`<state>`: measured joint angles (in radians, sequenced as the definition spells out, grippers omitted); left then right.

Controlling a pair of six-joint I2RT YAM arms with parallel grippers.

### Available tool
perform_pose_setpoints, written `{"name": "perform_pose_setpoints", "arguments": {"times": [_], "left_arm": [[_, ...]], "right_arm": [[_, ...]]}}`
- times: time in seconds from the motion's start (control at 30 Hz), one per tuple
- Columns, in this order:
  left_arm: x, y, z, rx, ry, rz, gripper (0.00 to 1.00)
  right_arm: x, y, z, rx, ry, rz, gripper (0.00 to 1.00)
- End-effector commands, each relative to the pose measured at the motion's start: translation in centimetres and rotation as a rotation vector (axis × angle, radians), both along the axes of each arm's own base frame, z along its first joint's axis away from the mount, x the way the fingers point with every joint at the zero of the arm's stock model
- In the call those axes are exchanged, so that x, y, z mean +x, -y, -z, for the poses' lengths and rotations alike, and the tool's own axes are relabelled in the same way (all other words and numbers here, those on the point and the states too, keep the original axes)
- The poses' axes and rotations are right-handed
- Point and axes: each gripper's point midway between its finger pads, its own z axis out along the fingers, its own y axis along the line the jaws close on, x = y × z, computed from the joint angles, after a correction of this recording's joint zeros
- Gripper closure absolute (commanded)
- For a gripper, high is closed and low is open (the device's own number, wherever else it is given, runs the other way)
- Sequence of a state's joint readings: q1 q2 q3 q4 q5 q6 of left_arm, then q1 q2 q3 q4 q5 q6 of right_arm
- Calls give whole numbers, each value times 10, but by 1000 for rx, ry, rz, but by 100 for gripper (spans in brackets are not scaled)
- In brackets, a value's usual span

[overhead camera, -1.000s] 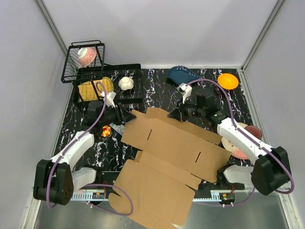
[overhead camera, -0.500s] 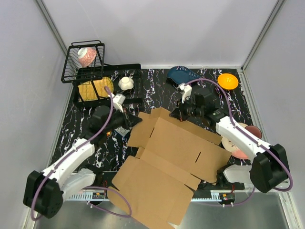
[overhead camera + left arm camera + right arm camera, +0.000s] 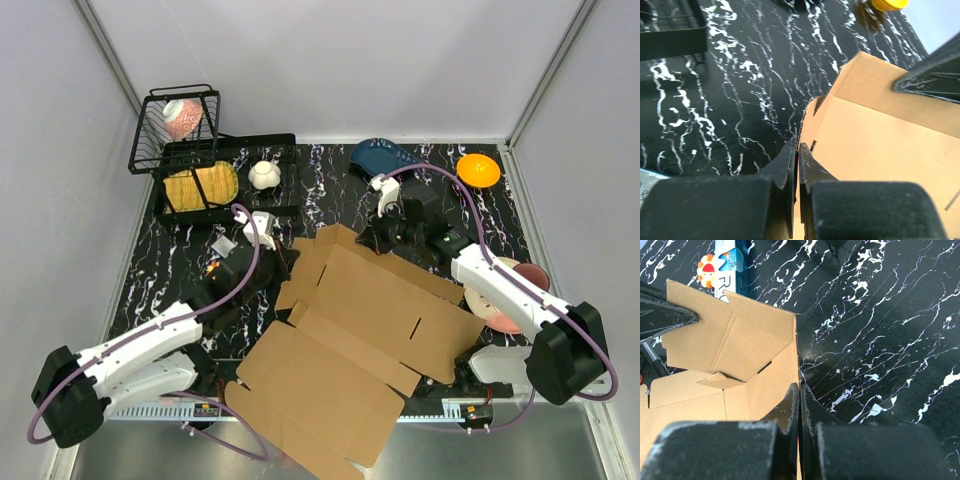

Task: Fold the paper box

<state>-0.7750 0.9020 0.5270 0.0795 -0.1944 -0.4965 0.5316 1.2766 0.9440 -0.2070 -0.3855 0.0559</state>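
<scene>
The paper box (image 3: 370,320) is a big sheet of brown corrugated cardboard with flaps and slits, its far part held up above the middle of the table and reaching over the near edge. My left gripper (image 3: 283,268) is at its left flap. In the left wrist view the gripper (image 3: 798,150) is shut on the thin edge of the cardboard (image 3: 880,135). My right gripper (image 3: 372,240) is at the far edge. In the right wrist view the gripper (image 3: 800,389) is shut on the edge of a raised flap (image 3: 740,345).
A black wire basket (image 3: 175,130) stands at the back left over a yellow item (image 3: 200,185). Near them are a white round object (image 3: 264,175), a blue object (image 3: 383,155) and an orange bowl (image 3: 478,169). A pink plate (image 3: 510,305) lies at the right. A small printed package (image 3: 722,265) lies left of the box.
My left arm has swung right to the box's left flap and its jaws have closed on the flap's edge. The box has shifted slightly. The right gripper has kept its hold.
</scene>
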Motion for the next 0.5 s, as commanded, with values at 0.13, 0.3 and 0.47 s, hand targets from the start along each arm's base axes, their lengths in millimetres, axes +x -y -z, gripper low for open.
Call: {"name": "perform_pose_setpoints", "arguments": {"times": [0.13,0.3,0.47], "left_arm": [[18,-51,22,271,24,-328,98],[23,-52,16,346,60,-392,97],[22,-29,16,422,101,-420,98]], "right_arm": [[-8,-7,-38,57,68,-27,100],[-8,-8,-38,57,70,-27,100],[-10,-11,-38,58,67,-38,100]]}}
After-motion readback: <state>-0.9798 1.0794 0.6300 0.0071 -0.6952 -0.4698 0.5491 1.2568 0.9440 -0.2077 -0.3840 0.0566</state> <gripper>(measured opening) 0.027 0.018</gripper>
